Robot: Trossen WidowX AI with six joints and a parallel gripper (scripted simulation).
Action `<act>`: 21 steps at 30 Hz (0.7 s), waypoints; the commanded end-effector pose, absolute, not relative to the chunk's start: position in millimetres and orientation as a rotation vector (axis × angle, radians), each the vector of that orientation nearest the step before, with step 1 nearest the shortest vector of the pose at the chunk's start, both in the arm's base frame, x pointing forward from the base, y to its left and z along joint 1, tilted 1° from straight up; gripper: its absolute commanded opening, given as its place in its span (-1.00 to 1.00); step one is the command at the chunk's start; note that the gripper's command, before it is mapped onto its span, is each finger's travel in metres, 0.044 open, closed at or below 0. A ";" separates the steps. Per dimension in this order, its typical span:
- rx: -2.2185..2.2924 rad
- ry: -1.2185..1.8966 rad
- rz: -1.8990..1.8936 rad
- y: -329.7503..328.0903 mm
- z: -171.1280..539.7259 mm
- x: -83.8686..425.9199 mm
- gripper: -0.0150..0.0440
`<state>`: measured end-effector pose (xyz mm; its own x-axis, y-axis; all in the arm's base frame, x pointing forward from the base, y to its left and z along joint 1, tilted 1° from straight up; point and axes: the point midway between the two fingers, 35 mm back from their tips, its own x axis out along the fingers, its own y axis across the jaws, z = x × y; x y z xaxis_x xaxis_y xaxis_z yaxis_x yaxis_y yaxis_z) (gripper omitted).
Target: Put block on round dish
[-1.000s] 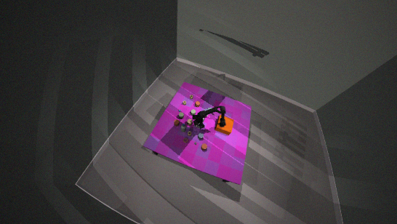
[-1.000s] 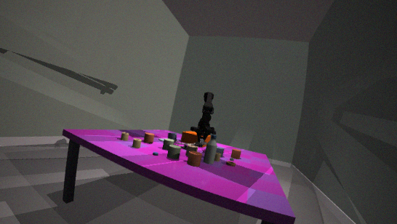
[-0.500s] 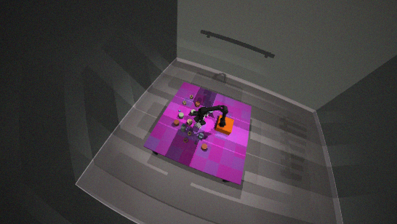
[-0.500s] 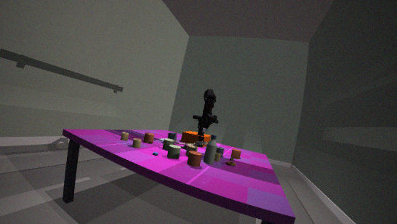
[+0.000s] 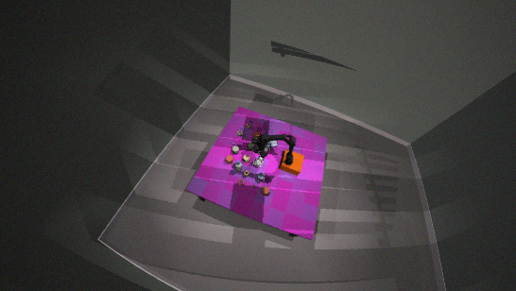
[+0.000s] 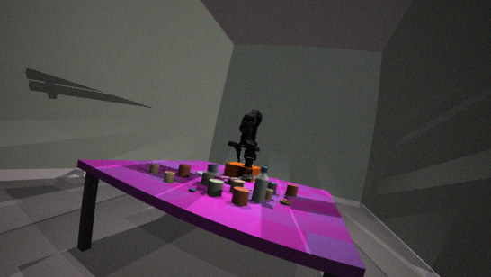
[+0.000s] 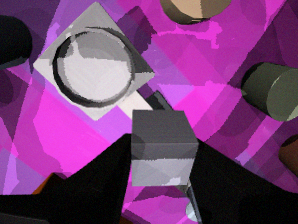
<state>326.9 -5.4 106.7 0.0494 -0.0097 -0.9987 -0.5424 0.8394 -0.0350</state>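
Observation:
My gripper (image 7: 158, 141) is shut on a grey block (image 7: 161, 170) and holds it above the balance's beam (image 7: 134, 104). The uncovered square end of the balance (image 7: 95, 112) (image 5: 258, 162), with a raised ring, is empty. One blue-grey cup (image 5: 261, 177) (image 6: 272, 186) (image 7: 11, 42) stands on the table, off that end. A similar blue-grey cup (image 5: 273, 144) (image 6: 212, 168) is near the other end, partly hidden by the arm in the top view. A pink round patch (image 5: 271, 163) may be the dish; I cannot tell.
An orange box (image 5: 294, 163) (image 6: 234, 169) is at the arm's base. A grey bottle (image 5: 238, 165) (image 6: 260, 188), a beige cylinder (image 5: 246, 158) (image 7: 196, 9), a green cylinder (image 7: 272, 92) and several other small objects stand around the balance.

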 end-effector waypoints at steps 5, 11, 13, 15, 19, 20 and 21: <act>-0.478 1.471 0.429 -65.3 92.1 324.6 -0.49; -0.491 1.466 0.425 -111.4 81.4 315.0 -0.49; -0.496 1.465 0.424 -126.3 77.9 310.2 -0.49; -0.500 1.464 0.422 -140.9 74.4 304.8 -0.49; -0.499 1.472 0.405 -172.7 67.0 288.9 -0.49; -0.497 1.475 0.399 -180.7 65.1 284.2 -0.49; -0.496 1.477 0.394 -188.6 63.2 279.1 -0.49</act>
